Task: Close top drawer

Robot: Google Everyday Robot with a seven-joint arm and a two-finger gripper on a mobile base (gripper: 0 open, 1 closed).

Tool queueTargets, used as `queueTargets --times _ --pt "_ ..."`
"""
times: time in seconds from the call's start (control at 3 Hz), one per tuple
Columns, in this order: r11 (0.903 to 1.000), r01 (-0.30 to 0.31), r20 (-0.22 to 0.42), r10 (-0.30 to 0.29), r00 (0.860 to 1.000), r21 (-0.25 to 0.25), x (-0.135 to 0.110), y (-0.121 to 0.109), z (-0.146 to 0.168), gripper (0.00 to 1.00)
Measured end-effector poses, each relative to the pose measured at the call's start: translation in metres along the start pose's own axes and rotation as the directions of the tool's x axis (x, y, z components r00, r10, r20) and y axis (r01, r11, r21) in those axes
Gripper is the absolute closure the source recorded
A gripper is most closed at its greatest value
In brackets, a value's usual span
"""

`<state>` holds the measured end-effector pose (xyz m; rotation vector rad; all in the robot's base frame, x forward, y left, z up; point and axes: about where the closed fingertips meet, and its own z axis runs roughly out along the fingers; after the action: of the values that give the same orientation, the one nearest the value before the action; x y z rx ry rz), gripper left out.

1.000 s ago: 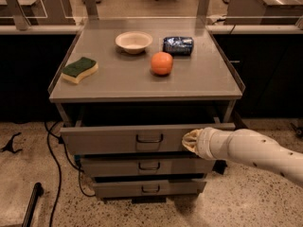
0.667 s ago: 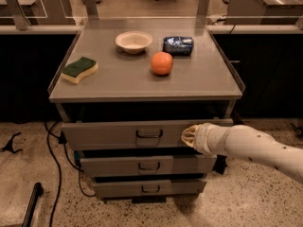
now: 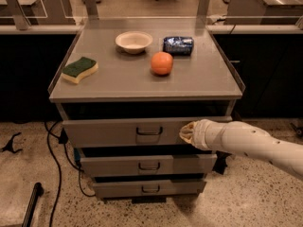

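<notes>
- In the camera view, the top drawer (image 3: 106, 132) sits mid-frame, directly under the bench (image 3: 142, 84). Its front stands slightly out, with a dark gap above it.
- Your gripper (image 3: 186, 132) is at 3 o'clock from the drawer's small wire handle (image 3: 149, 131), touching the drawer front. It is shut.
- The white arm (image 3: 251, 144) enters from the frame's 4 o'clock edge.
- The middle drawer (image 3: 109, 165) and bottom drawer (image 3: 116, 188) sit below, at 6 o'clock, both a little out.
- On the bench, an orange (image 3: 162, 63) lies near the middle, with a sponge (image 3: 80, 69) at 9 o'clock, a bowl (image 3: 134, 41) at 10 and a blue packet (image 3: 178, 45) at 1.
</notes>
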<state>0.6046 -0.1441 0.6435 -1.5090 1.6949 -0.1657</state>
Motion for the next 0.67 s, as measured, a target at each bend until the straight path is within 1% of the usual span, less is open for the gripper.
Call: queueTargets --times 0.33,0.67 --pt "0.996 -0.017 0.008 0.018 1.0 -0.088 -0.003 0.005 -0.004 1.0" --pt "0.9756 -0.051 0.024 0.057 0.998 -0.214 -0.003 0.026 -0.022 1.0"
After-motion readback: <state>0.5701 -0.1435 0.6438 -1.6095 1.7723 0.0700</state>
